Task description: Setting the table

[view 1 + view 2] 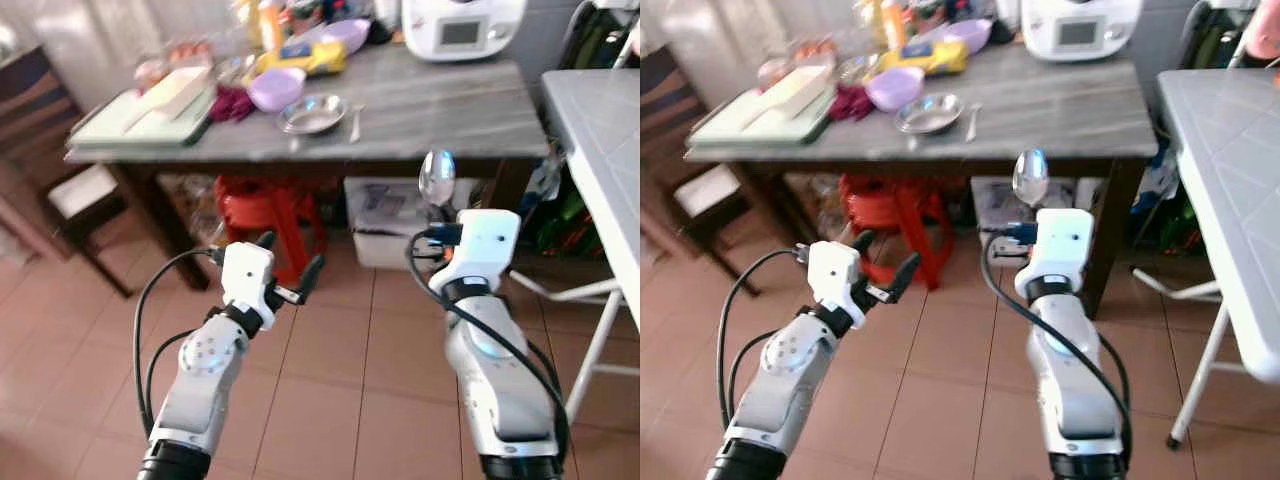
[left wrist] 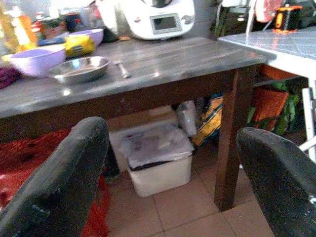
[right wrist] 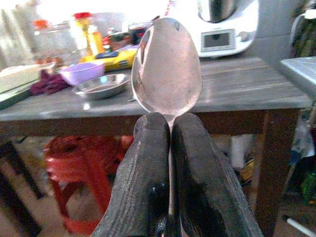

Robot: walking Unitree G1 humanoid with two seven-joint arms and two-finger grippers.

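steel spoon (image 3: 167,69), bowl up, before table (image 1: 430,110)
right gripper (image 3: 170,148) clamped on its handle; left gripper (image 1: 292,268) apart, holding nothing.

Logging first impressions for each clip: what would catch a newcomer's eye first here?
The spoon, pinched upright by its handle in the right gripper, bowl up, short of the grey table. The left gripper hovers open and empty beside it. On the table sit a steel dish and a purple bowl.
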